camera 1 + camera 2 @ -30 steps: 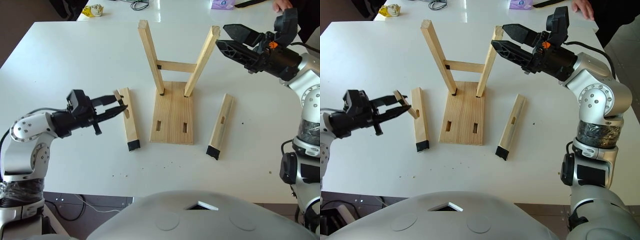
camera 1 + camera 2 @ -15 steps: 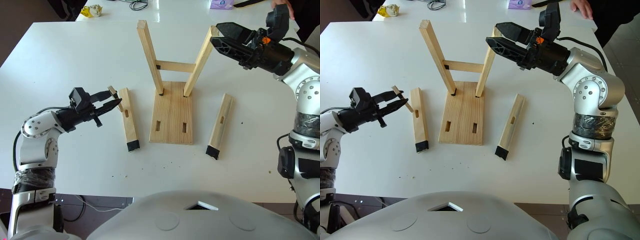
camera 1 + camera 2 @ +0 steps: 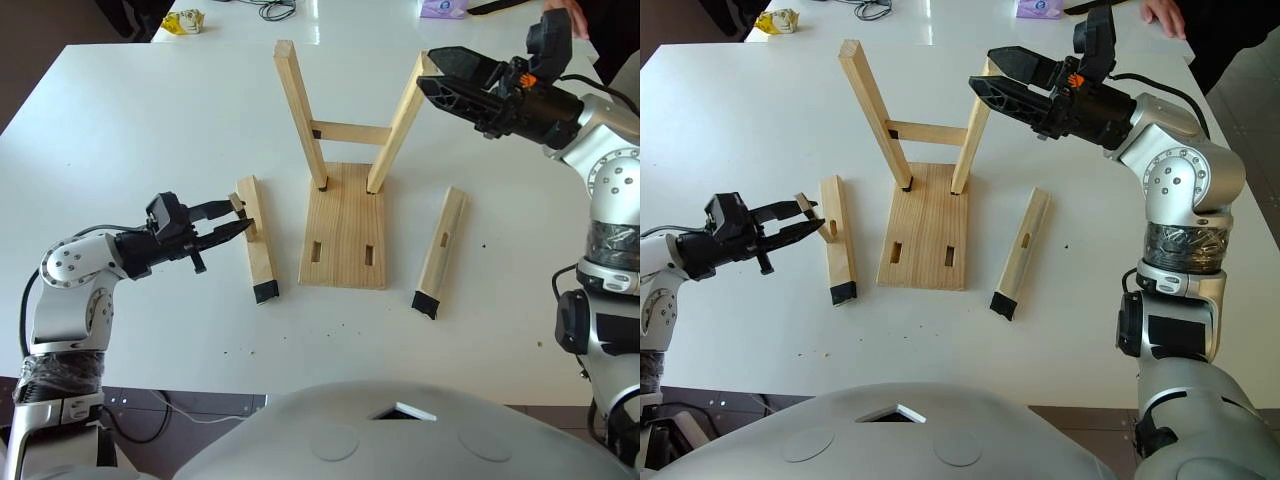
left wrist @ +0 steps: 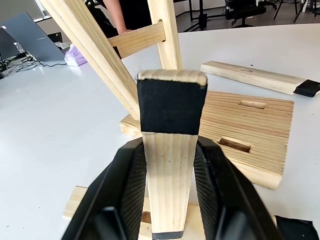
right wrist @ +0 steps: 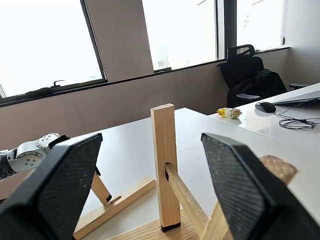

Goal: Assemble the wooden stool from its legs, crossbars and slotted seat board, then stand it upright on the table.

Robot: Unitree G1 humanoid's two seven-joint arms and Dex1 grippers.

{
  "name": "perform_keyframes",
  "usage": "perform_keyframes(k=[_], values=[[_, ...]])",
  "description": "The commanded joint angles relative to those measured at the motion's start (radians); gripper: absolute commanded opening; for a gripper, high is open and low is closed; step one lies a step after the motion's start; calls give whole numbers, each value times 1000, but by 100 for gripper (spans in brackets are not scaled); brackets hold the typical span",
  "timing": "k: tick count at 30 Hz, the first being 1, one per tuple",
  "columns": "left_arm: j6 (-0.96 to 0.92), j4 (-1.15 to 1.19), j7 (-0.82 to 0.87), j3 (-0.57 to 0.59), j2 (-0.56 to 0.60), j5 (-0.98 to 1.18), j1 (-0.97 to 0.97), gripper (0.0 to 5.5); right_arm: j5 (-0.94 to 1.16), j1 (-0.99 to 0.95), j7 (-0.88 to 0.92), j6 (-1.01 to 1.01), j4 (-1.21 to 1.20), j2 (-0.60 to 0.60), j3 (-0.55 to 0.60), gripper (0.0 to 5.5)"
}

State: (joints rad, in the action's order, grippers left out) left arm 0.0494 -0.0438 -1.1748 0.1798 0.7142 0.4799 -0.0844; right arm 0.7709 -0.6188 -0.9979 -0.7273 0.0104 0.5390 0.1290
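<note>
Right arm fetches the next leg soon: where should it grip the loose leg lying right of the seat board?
Probably from above, jaws across the narrow width of the loose leg, between its slot and the black-capped end. It lies flat with both long sides clear, and this leaves the slot and plain end free. The right gripper is open.

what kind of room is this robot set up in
Probably an office or meeting room: a big white table, a black office chair below large windows, and a laptop nearby.
</note>
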Motion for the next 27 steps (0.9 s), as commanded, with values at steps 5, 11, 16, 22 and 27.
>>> perform_keyframes(k=[5,11,16,22,27], values=[[-9,-28,-18,-25,22,-9,39,131,-10,-8,-17,6,0,10,-3,365],[-16,-8,-36,-28,26,-8,72,131,-11,8,-12,7,-6,5,-4,365],[-2,13,-46,-40,24,-21,80,131,-9,8,-11,5,-6,0,-7,365],[13,32,-56,-73,11,-46,104,131,-8,0,-22,-7,3,10,-11,365],[25,59,-52,-86,5,-53,125,131,-7,-6,-35,-21,8,20,-18,365]])
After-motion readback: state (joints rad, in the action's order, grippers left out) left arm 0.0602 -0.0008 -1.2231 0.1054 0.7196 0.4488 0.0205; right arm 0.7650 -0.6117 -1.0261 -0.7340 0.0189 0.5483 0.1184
